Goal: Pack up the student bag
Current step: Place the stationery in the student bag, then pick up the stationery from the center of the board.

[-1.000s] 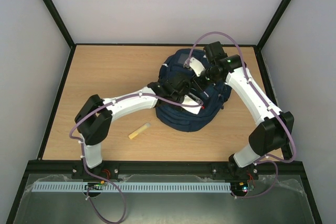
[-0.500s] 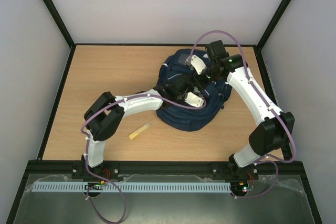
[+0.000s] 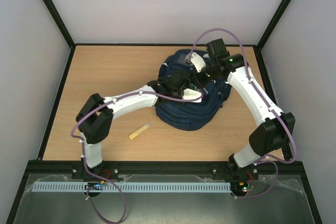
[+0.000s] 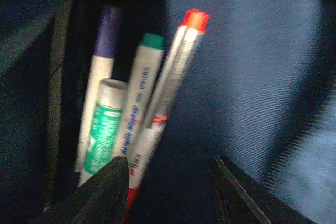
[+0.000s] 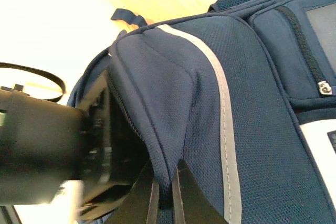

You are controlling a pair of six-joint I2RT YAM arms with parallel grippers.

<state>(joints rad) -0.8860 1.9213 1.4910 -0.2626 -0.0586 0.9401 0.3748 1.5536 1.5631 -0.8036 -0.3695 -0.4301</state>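
Changed since a second ago: the left gripper (image 4: pixel 168 167) is now showing its jaws a good bit wider than before, and it's reaching slightly deeper into the student bag (image 3: pixel 185 115). The left elbow swung in half a second back and is sitting out wide again. The right arm is barely budging.
Left gripper: jaws are standing well apart and aren't clamping anything. Both fingers are showing at the bottom of the wrist view, with dark bag lining all around.
Just ahead of the left gripper: a red-capped pen (image 4: pixel 169 85) is leaning there, its lower end dropping in right by the left-hand finger. It's looking loose, not pinched.
Ahead and to the left of it: a green-capped marker (image 4: pixel 140 95), a purple-capped marker (image 4: pixel 103 59) and a green-labelled tube (image 4: pixel 103 125) are standing bunched together in a dark pocket, touching or very nearly.
Right gripper (image 5: pixel 165 170): it's pinching tight on a fold of the bag's navy fabric, right at the edge of the open zip.
Left of the right gripper: the left arm's black wrist is filling the bag's opening, just beside the pinch.
Student bag: it's lying on the table (image 3: pixel 105 72) under both grippers, mouth gaping around the left one.
Tan stick (image 3: pixel 140 130): it's lying on the table well behind the left gripper, near the left forearm, apart from the bag.
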